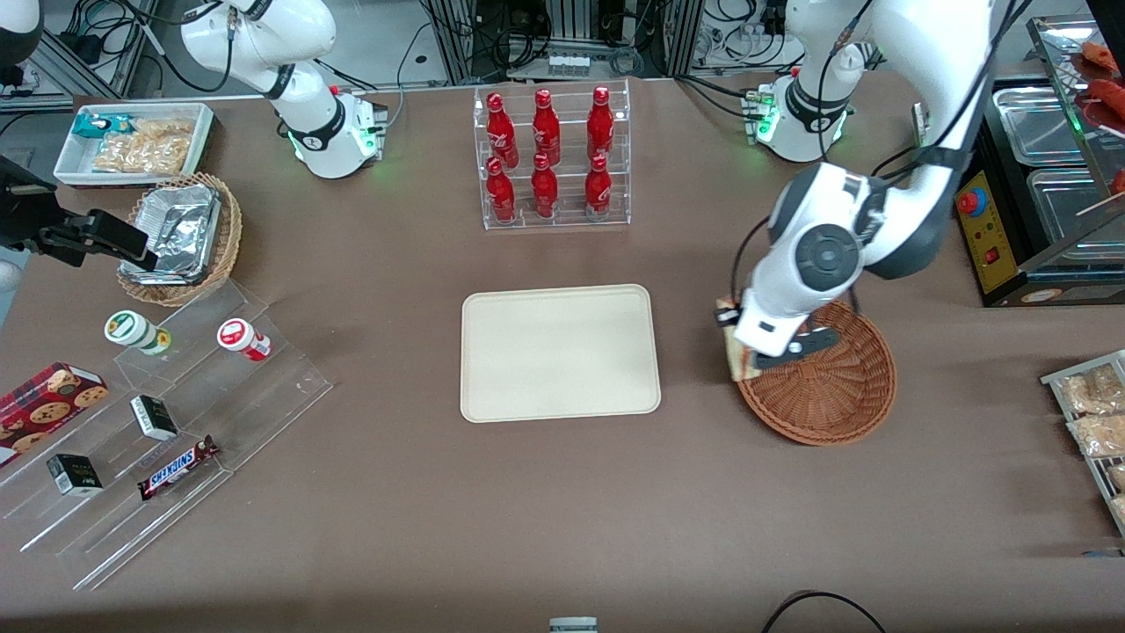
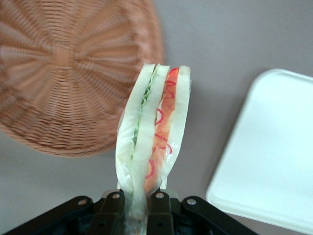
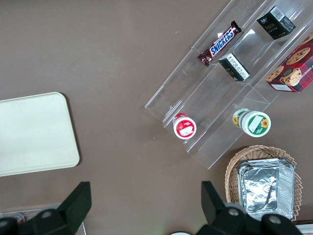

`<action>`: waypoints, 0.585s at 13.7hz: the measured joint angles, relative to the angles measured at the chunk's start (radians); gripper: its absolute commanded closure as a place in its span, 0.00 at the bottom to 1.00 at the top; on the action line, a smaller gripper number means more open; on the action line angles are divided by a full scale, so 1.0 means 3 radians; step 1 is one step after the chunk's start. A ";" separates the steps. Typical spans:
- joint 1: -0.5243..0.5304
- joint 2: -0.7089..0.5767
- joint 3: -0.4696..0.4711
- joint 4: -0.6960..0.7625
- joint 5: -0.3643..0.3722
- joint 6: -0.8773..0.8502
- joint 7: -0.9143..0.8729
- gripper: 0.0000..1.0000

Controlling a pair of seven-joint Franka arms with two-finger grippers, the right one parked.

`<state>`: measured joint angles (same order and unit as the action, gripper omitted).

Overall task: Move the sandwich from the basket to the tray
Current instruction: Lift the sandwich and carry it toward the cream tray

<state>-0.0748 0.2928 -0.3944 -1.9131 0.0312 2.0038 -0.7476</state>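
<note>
My left gripper point(image 2: 136, 208) is shut on the sandwich point(image 2: 152, 129), a wrapped pale wedge with green and red-pink filling. In the front view the sandwich point(image 1: 734, 345) shows beside the wrist, held above the rim of the reddish-brown wicker basket point(image 1: 835, 400), at the side nearest the tray. The gripper point(image 1: 763, 359) is partly hidden by the wrist. The basket point(image 2: 63, 73) holds nothing. The cream tray point(image 1: 559, 352) lies flat at the table's middle with nothing on it; two corners of it show in the left wrist view point(image 2: 269, 156).
A clear rack of red bottles point(image 1: 551, 158) stands farther from the front camera than the tray. A tan basket with foil containers point(image 1: 180, 237), a white snack bin point(image 1: 132, 141) and an acrylic stand with snacks point(image 1: 158, 422) lie toward the parked arm's end. Snack packets point(image 1: 1090, 413) lie at the working arm's end.
</note>
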 measured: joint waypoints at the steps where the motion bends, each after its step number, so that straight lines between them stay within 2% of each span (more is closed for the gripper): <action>1: -0.0003 0.0087 -0.0109 0.0098 0.0000 0.0000 0.0001 0.94; 4: -0.0146 0.0314 -0.0324 0.0360 0.0053 0.0000 -0.0053 0.94; 8: -0.0593 0.0674 -0.0344 0.0784 0.0458 0.0003 -0.0681 0.94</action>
<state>-0.2528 0.4951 -0.4976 -1.6780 0.1687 2.0047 -0.9519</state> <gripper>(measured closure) 0.846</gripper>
